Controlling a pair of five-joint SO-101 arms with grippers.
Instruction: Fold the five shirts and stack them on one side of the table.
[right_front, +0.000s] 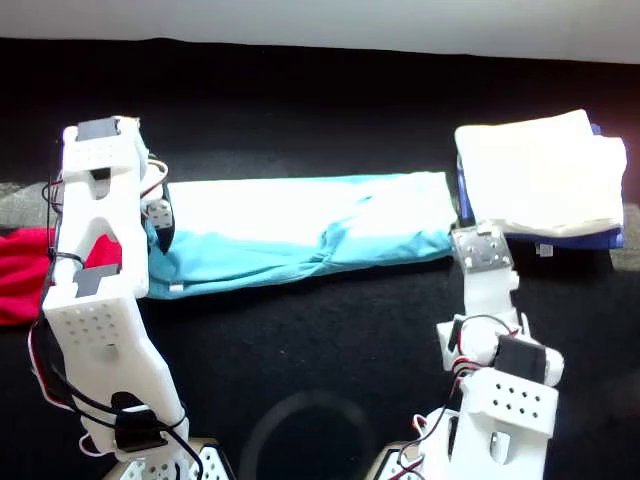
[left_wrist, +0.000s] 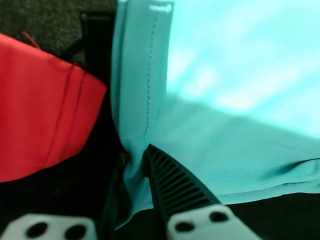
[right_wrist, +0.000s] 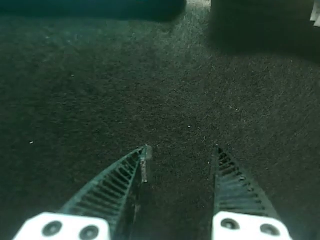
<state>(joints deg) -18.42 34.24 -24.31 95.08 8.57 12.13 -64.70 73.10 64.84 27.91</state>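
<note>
The left gripper (left_wrist: 135, 154) is clenched on the edge of the turquoise shirt (right_front: 300, 225), at mid-left. The right gripper (right_wrist: 181, 150) hangs released over the black table (right_front: 330, 330), at lower right.

No text, label or number can be read anywhere.

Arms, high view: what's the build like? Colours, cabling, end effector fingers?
Both the left arm and right arm have white plastic shells with perforated panels, black servos, and red, black and white wires. Left end effector and right end effector: black ribbed fingers on white bases with screw holes.
</note>
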